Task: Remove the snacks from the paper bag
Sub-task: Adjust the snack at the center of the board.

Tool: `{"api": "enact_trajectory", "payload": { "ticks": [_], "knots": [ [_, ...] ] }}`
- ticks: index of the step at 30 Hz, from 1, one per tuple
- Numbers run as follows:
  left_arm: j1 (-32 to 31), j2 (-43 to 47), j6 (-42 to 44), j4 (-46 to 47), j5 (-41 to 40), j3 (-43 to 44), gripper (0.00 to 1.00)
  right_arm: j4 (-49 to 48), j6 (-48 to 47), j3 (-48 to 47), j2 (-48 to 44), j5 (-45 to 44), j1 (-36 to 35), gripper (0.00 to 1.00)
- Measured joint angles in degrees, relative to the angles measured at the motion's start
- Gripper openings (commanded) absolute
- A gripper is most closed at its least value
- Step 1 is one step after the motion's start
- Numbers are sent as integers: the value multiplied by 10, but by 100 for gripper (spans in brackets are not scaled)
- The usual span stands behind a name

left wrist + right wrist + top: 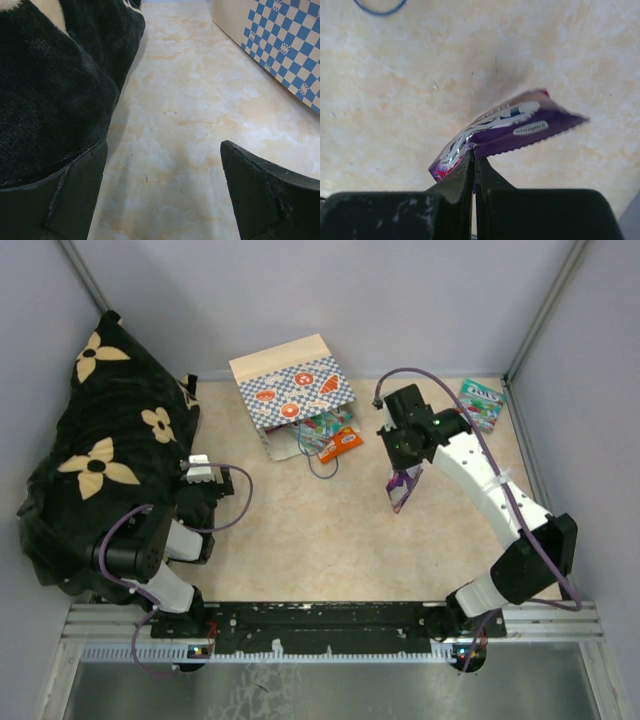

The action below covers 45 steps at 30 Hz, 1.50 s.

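The paper bag lies on its side at the back centre, checkered face up, mouth toward me. Snacks spill from the mouth: an orange pouch and green and red ones, with the blue cord handle looping out. A corner of the bag shows in the left wrist view. My right gripper hangs above the table right of the bag, shut on the edge of a purple snack pouch that dangles clear of the surface. My left gripper is open over bare table beside the black cloth. A green pouch lies at the back right.
A black cloth with cream flowers is heaped along the left side and presses against my left finger. Grey walls close the back and sides. The marbled table surface stretches between the arms.
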State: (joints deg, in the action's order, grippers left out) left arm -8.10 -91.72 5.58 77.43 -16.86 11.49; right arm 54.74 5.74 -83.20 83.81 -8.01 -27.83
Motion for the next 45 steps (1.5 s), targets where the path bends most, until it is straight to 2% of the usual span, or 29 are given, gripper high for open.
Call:
{"api": "enact_trajectory", "payload": {
  "ticks": [5,9,15,25,26,27,28,29,31,33,35,38,41,43,45],
  "knots": [
    [0,0,0,0,0,0,100,102,-110,-33,26,39,-18,0],
    [0,0,0,0,0,0,100,134,-164,-111,73,89,-25,0],
    [0,0,0,0,0,0,100,153,-213,-179,123,143,-25,0],
    [0,0,0,0,0,0,100,104,-307,-124,174,151,1,2],
    [0,0,0,0,0,0,100,95,-317,-124,182,148,10,4],
    [0,0,0,0,0,0,100,85,-329,-126,192,141,21,14],
    [0,0,0,0,0,0,100,76,-338,-131,207,133,33,31],
    [0,0,0,0,0,0,100,72,-342,-141,224,125,43,44],
    [0,0,0,0,0,0,100,59,-345,-176,273,98,62,65],
    [0,0,0,0,0,0,100,16,-343,-200,320,42,75,83],
    [0,0,0,0,0,0,100,-40,-337,-202,348,-34,83,96],
    [0,0,0,0,0,0,100,-114,-315,-202,358,-129,86,99],
    [0,0,0,0,0,0,100,-207,-240,-184,334,-191,85,98],
    [0,0,0,0,0,0,100,-271,-147,-116,276,-188,85,89],
    [0,0,0,0,0,0,100,-325,-49,-20,195,-169,84,86]
  ]
}}
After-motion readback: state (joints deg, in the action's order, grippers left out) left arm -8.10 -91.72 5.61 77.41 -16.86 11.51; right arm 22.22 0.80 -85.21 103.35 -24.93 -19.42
